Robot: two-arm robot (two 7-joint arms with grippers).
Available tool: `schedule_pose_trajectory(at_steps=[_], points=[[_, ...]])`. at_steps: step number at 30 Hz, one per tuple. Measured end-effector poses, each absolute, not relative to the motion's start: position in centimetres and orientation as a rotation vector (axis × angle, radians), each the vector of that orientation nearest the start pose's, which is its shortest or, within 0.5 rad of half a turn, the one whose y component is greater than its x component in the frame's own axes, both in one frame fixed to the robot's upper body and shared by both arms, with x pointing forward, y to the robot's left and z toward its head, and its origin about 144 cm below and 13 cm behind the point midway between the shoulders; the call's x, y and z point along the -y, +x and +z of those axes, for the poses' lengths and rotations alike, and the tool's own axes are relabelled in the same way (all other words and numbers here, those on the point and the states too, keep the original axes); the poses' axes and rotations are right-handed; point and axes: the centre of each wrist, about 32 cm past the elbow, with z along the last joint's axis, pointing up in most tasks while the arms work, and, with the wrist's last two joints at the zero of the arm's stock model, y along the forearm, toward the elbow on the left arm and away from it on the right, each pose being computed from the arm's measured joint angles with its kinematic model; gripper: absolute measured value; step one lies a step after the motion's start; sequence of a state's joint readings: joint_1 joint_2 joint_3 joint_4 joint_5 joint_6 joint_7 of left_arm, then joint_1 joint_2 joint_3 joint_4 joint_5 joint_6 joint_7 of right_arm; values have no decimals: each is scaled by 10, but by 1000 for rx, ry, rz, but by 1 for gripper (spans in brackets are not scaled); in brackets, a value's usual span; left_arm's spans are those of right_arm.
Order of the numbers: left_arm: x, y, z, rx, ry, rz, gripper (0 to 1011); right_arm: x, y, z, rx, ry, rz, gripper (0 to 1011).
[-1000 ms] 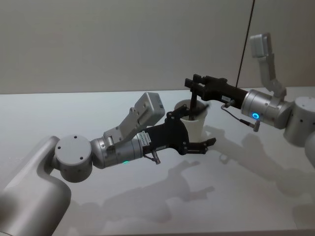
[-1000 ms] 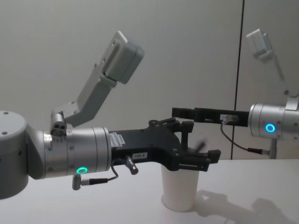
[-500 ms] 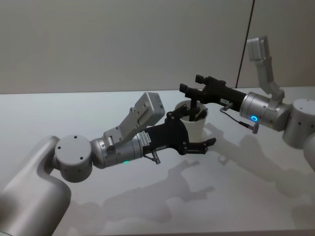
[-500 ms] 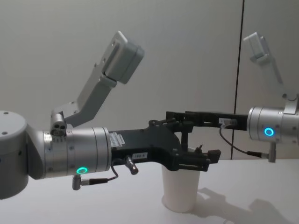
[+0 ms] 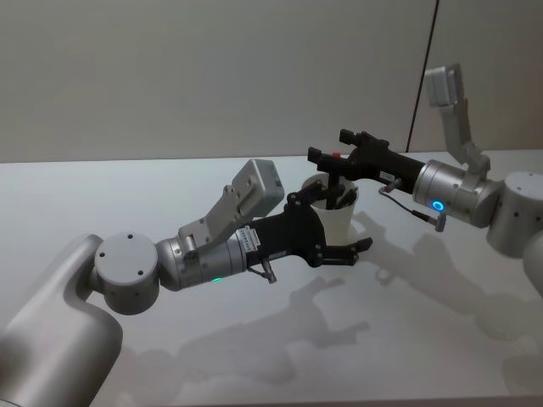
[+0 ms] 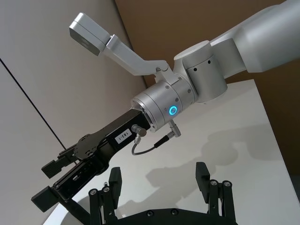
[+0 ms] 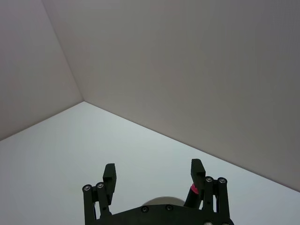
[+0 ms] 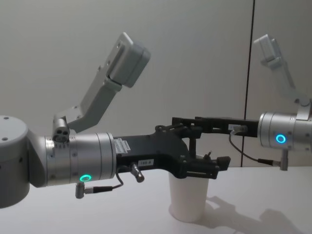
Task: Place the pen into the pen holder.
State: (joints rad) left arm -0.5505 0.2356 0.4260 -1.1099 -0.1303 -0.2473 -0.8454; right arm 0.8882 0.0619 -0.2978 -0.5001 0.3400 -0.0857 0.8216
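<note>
The pen holder (image 5: 339,222) is a white paper cup standing upright on the table, also in the chest view (image 8: 189,200). A dark pen (image 5: 338,182) with a red top stands in it, its upper end sticking out above the rim. My right gripper (image 5: 329,146) hovers just over the cup, open, and the pen's red top (image 7: 192,188) lies close beside one finger. My left gripper (image 5: 352,225) is open with its fingers in front of the cup near the rim; whether they touch it I cannot tell. The left wrist view shows its fingers (image 6: 202,173) spread wide.
The white table (image 5: 254,356) spreads out in front of and beside the cup. A grey wall with a dark vertical seam (image 5: 424,76) closes the back. Both forearms cross low over the table around the cup.
My right gripper has opened and let go of the pen, shifting slightly left over the cup. The pen now stands in the cup. The left arm has stayed still.
</note>
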Motion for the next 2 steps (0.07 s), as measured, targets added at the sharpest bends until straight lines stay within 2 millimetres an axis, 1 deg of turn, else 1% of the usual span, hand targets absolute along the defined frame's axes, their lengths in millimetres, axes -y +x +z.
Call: schedule_pose_trajectory(at_steps=[2], points=[[-212,595,1194,336,136,425,1004,218,671,1194,-136,12,-670,1001]])
